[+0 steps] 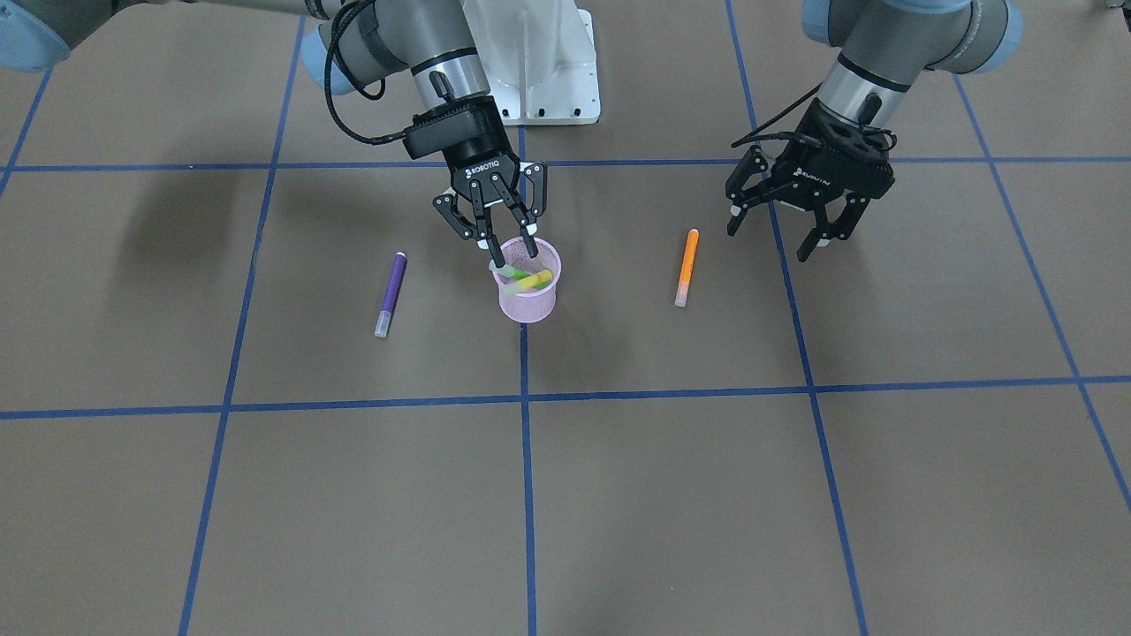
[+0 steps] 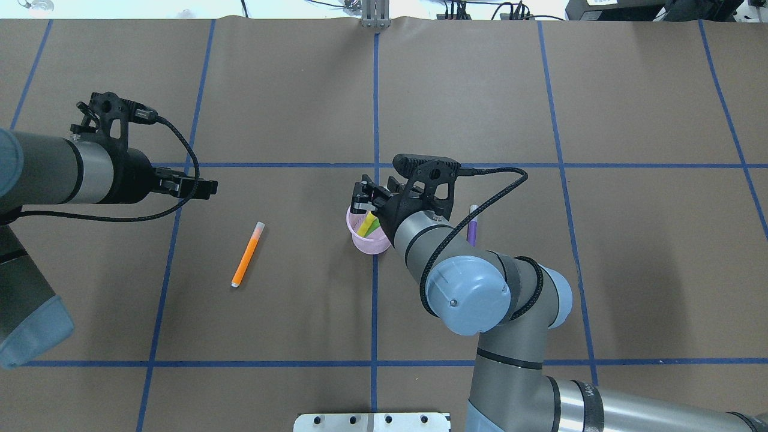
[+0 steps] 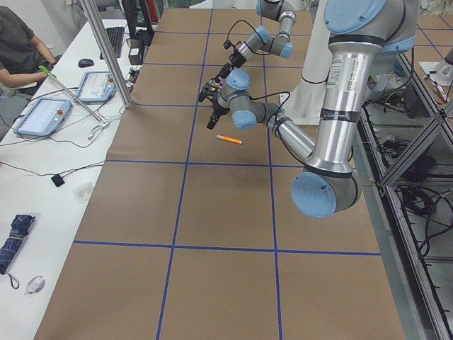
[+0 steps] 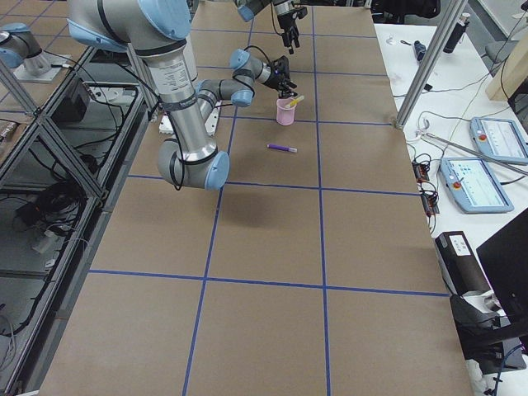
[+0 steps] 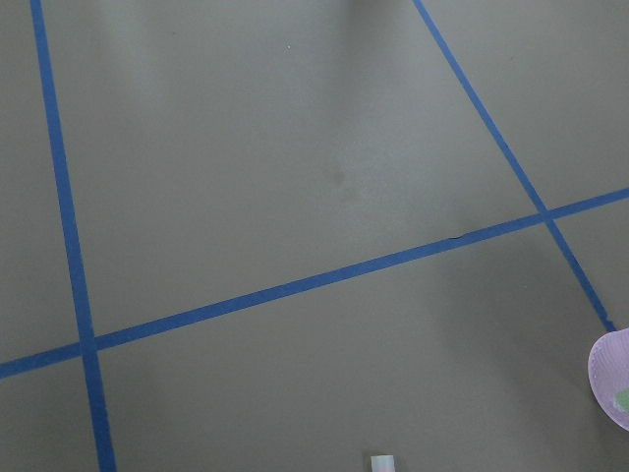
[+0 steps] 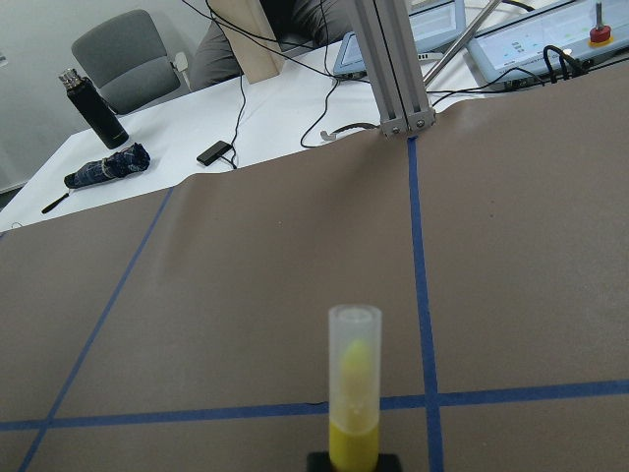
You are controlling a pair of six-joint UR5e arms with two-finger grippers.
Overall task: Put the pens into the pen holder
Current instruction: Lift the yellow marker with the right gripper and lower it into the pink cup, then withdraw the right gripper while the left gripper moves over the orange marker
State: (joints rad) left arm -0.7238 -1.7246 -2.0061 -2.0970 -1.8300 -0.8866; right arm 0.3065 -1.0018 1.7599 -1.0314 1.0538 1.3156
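Even, bright overhead light; soft diffuse shadows; sharp focus.

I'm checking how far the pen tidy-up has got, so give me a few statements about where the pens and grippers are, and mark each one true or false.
1. The orange pen lies on the table, outside the pen holder. True.
2. The purple pen is in the pen holder. False: it lies on the table, apart from the pen holder.
3. The left gripper has its jaws open. True.
4. The right gripper is above the orange pen. False: it is over the pen holder.
5. The green pen is at least partly inside the pen holder. True.
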